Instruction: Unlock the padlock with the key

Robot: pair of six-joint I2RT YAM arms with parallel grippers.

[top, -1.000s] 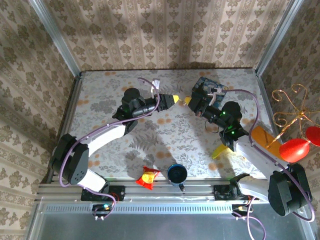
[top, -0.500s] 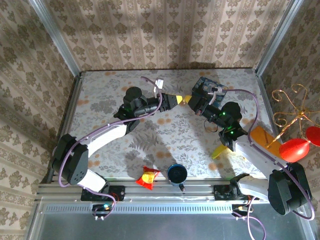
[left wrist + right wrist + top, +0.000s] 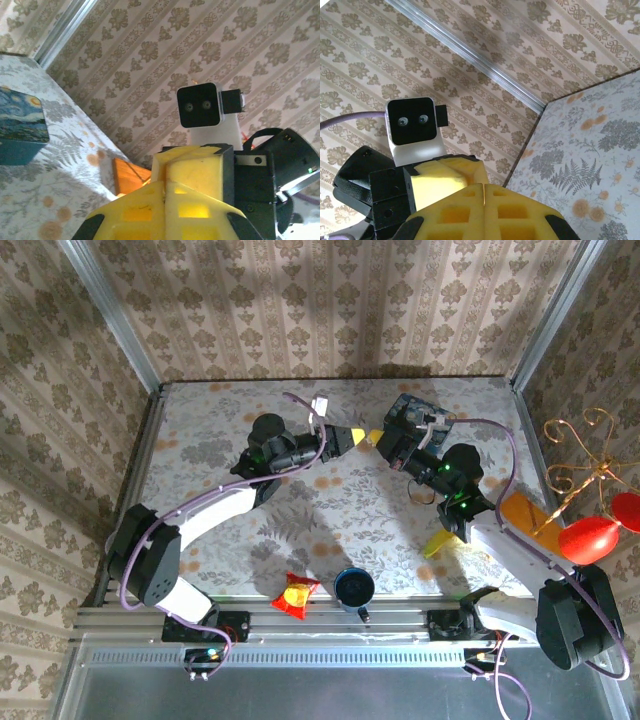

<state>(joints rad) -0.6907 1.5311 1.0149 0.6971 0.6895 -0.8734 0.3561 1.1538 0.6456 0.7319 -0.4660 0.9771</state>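
Fingers on my left gripper (image 3: 164,200) and right gripper (image 3: 484,200) are pressed together, tips nearly meeting in mid-air above the table (image 3: 200,430). The padlock and key are too small to locate, and I judge they are pinched there. Risk: slight misalignment between the arms could jam or drop either piece. The blue tin (image 3: 20,125) sits lidded, contents hidden, and the dark cup (image 3: 354,587) interior is unreadable.

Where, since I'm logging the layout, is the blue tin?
In the top view, the blue tin sits on the table's far right side, just beyond the right gripper.
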